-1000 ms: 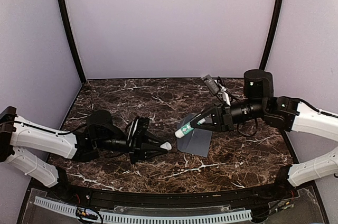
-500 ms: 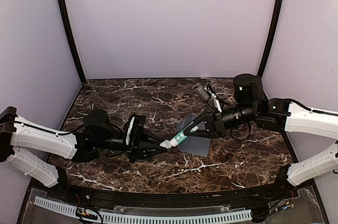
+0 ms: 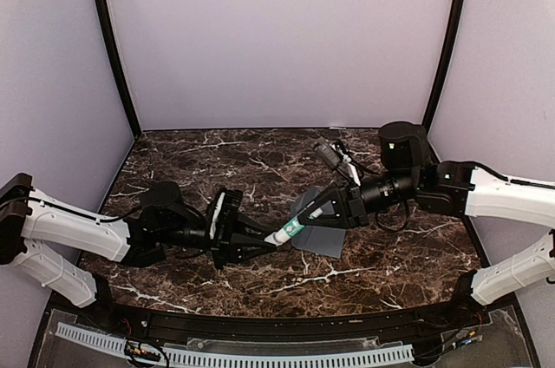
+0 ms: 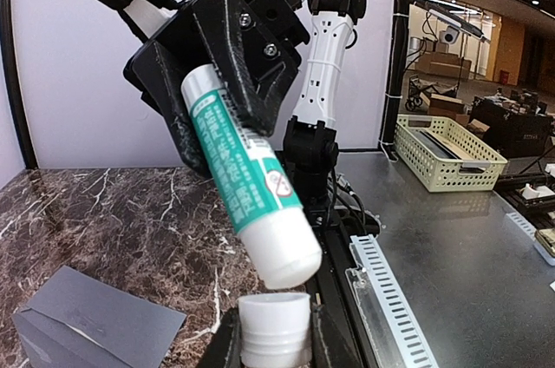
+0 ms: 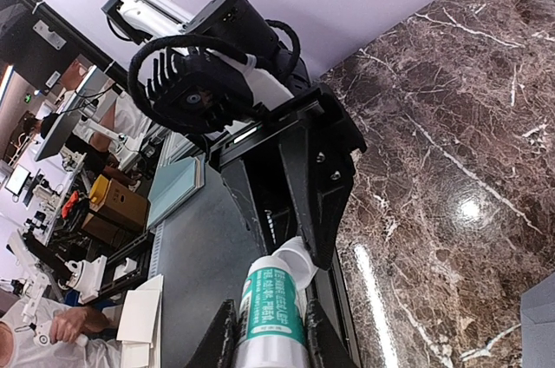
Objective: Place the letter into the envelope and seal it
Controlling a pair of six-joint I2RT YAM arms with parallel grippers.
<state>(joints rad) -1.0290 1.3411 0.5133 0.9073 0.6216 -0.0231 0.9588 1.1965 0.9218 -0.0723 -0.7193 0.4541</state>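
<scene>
Grippers first: your left gripper [image 4: 274, 338] is clamped on a small white cap [image 4: 274, 326], which sits at the bottom centre of the left wrist view with its open end facing up the frame. Your right gripper [image 5: 270, 333] is closed on a glue stick [image 5: 273, 316], a white tube with a green printed label, held by the labelled body.

From the top camera you can see both arms reaching toward the middle of the frame, and the two grippers meet tip to tip there, just left of centre. The stick's white free end points down and to the left at the cap, and the two are just beside each other. You cannot tell whether they touch.

The envelope [image 3: 325, 238] lies flat on the dark marble table [image 3: 191, 160], right of centre in the top view. It sits directly under the right gripper's fingers, and the stick's end reaches past its left edge. In the left wrist view the same grey sheet shows at the lower left, below the stick.
</scene>
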